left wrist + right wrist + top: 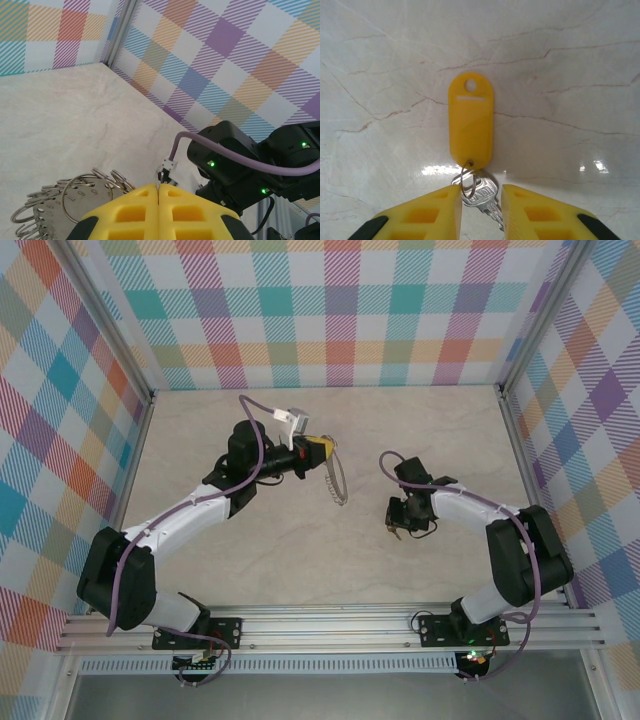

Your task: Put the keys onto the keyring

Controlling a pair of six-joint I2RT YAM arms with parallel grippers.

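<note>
Left arm reaches forward; left gripper [316, 448] is pressed together on the keyring [337, 480], which shows its numbered face to the left of its tips, its lower part hidden behind the fingers. Right gripper [481, 192] points down at the table, jaws apart astride the key [490, 196]. The blade is cut off; its yellow tag [470, 122] lies ahead.

No readable text; keyring [95, 200] marks blurred

We see arms [190, 512] of white links and black joints, a purple cable [258, 438] along each, and yellow grid-moulded fingers [427, 215] on the right tool [481, 195].
</note>
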